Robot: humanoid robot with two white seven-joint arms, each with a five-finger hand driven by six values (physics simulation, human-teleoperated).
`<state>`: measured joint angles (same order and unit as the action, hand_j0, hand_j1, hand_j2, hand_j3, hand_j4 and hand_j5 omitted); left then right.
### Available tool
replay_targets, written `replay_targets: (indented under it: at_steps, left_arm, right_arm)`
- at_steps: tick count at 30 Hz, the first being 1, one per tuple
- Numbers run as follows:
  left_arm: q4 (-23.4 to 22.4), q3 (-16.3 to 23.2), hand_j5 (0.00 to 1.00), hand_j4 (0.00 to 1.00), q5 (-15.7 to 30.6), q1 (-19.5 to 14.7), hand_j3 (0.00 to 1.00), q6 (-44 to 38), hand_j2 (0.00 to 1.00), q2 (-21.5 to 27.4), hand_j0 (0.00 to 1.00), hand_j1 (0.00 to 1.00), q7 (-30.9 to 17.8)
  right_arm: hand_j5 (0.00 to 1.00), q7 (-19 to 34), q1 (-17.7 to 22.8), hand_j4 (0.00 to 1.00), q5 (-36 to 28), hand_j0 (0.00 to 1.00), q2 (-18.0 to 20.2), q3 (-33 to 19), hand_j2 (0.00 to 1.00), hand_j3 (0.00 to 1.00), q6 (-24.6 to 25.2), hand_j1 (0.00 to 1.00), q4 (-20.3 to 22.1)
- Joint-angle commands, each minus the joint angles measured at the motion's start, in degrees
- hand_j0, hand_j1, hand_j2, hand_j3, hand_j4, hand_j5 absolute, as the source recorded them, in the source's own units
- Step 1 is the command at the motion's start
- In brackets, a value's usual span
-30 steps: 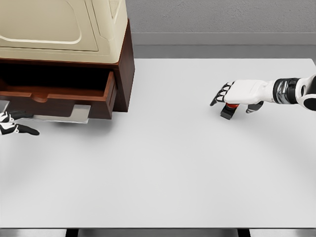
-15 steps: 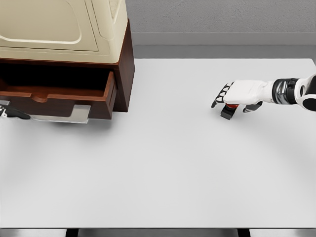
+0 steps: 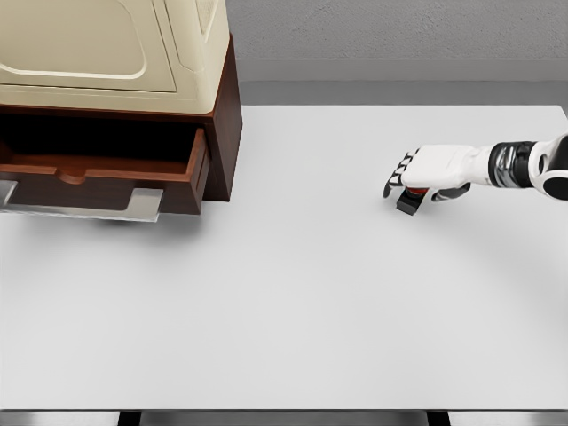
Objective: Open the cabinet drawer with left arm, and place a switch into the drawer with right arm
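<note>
White moulded five-finger right hand (image 3: 432, 168) – black segmented fingers (image 3: 397, 174) with white bands. Ribbed grey-and-black wrist cuff (image 3: 512, 163) – glossy white forearm shell (image 3: 555, 164), dark joint seam.

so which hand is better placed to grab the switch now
Right. The right hand is over the switch on the table; the left arm is out of view and the drawer is open.

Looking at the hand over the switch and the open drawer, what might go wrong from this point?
The right hand covers the switch from above, with only part of it showing; the grip may be loose and it could slip. The drawer lies far across the table, so a drop on the way is possible.
</note>
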<state>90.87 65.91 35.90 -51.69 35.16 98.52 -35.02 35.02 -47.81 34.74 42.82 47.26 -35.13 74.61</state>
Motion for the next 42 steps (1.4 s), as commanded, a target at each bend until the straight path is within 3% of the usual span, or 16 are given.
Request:
replay_targets:
  at_steps: [1, 3, 8, 13, 22, 28, 37, 42]
  left_arm:
    - [-2.0, 0.4, 1.0, 1.0, 0.4, 0.0, 1.0, -0.2, 1.0, 0.5, 1.0, 1.0, 0.0]
    - [-2.6, 0.8, 1.0, 1.0, 0.3, 0.0, 1.0, -0.2, 1.0, 0.5, 1.0, 1.0, 0.0]
    - [-0.3, 8.0, 1.0, 1.0, 0.0, 0.4, 1.0, -0.2, 1.0, 0.3, 1.0, 1.0, 0.0]
    - [-0.3, 10.6, 1.0, 1.0, 0.0, 0.4, 1.0, -0.2, 1.0, 0.4, 1.0, 1.0, 0.0]
    - [-0.3, 12.0, 1.0, 1.0, -4.9, 0.8, 1.0, -0.2, 1.0, -1.9, 1.0, 1.0, 0.0]
    - [2.1, 12.7, 1.0, 1.0, -9.0, 0.8, 1.0, -0.2, 1.0, -5.1, 1.0, 1.0, 0.0]
    - [4.8, 12.7, 1.0, 1.0, -9.3, 0.7, 1.0, -0.2, 1.0, -7.9, 1.0, 1.0, 0.0]
    - [7.8, 12.2, 1.0, 1.0, -9.3, 0.6, 1.0, -0.2, 1.0, -9.3, 1.0, 1.0, 0.0]
  right_arm:
    - [0.74, 0.0, 0.0, 0.74, -0.2, 0.74, 0.0, 0.0, 0.74, 0.74, 0.1, 0.74, 0.0]
    - [0.7, 0.0, 0.0, 0.7, -0.2, 0.7, 0.0, 0.0, 0.7, 0.7, 0.1, 0.7, 0.0]
    - [0.59, 0.0, 0.0, 0.59, -0.3, 0.59, 0.0, 0.1, 0.59, 0.59, 0.1, 0.59, 0.0]
    - [0.51, 0.0, 0.0, 0.51, -0.4, 0.51, 0.0, 0.1, 0.51, 0.51, 0.1, 0.51, 0.0]
    - [0.46, 0.0, 0.0, 0.46, -0.8, 0.46, 0.0, 0.0, 0.46, 0.46, 0.1, 0.46, 0.0]
    - [0.35, 0.0, 0.0, 0.35, -2.6, 0.35, -0.2, -0.7, 0.35, 0.35, 0.1, 0.35, 0.0]
    - [0.31, 0.0, -2.5, 0.31, -3.5, 0.31, -3.3, -1.4, 0.31, 0.31, 0.1, 0.31, 0.4]
    - [0.31, 0.0, -4.7, 0.31, -6.0, 0.31, -4.8, -1.3, 0.31, 0.31, 0.1, 0.31, 2.8]
